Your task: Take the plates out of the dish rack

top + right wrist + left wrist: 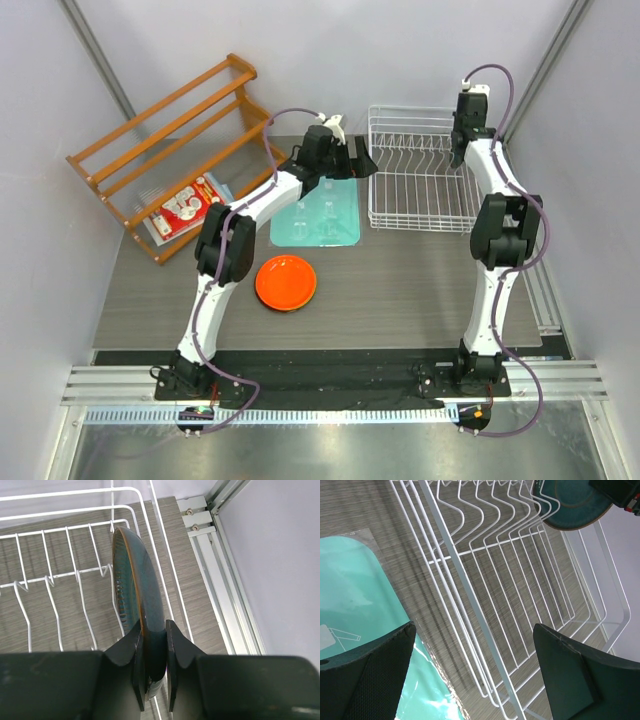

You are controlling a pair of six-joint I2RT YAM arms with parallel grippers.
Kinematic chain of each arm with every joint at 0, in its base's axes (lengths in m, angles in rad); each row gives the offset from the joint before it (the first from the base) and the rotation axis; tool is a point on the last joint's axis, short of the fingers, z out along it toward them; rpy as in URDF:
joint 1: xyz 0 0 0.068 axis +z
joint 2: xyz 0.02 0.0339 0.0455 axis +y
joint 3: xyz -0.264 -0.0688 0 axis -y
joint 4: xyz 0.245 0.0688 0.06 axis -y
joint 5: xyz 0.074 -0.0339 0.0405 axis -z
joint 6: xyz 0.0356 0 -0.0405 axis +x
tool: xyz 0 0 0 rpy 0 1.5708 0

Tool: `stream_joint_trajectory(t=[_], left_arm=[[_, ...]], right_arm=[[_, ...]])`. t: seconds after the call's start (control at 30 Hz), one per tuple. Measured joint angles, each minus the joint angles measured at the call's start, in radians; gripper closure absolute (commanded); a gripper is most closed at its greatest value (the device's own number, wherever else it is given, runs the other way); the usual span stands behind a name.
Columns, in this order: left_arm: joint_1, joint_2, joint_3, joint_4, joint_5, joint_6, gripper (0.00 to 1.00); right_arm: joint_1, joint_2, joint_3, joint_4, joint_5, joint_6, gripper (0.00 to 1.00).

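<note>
From above, the right arm's wrist is hiding the dark teal plate at the 1 o'clock corner of the dish rack point(420, 175); only the wrist cameras are showing it. The right gripper point(154, 665) is pinching the dark teal plate point(135, 590) by the rim nearest its camera, with the jaws nearly together. The plate is standing on edge among the tines by the rack's right wall. Whether its far rim is touching the wires cannot be told.

In the left wrist view the frame is cutting the plate off at 1 o'clock. The red picture book point(183, 208) is lying partly tucked under the wooden rack point(165, 150) at 10 o'clock, and whatever is lying beside it is too small to make out.

The left gripper point(475, 675) is hanging wide open and holding nothing, above the rack's left wall where it adjoins the teal board point(350, 595).

The rack is showing thin white wire with zigzag tines. The held plate is looking glazed and ribbed, with a brownish edge. The board is gleaming smooth, with a rounded corner. The orange plate point(286, 282) is lying flat and glossy at the board's 7 o'clock, on the grey wood-grain table point(400, 290).

The rack's right wall is running close beside an aluminium rail point(220, 580), with the grey wall just beyond. Bare tabletop is stretching from the rack's near side, at 6 o'clock, towards the arm bases.
</note>
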Motion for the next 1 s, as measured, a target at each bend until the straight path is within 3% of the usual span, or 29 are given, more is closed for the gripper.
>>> stream_joint_trajectory(t=[0.53,0.7,1.0], left_arm=[[0.0,-0.005,-0.022,0.037,0.012,-0.02,0.01],[0.0,-0.006,-0.05,0.055,0.026,-0.026,0.01],[0.0,-0.042,-0.13,0.145,0.077,-0.076,0.01]], right_arm=[[0.005,-0.245,-0.173,-0.006,-0.016,0.019,0.99],[0.008,-0.364,-0.255,-0.01,-0.14,0.091,0.99],[0.015,-0.579,-0.591,0.135,-0.551,0.365,0.99]])
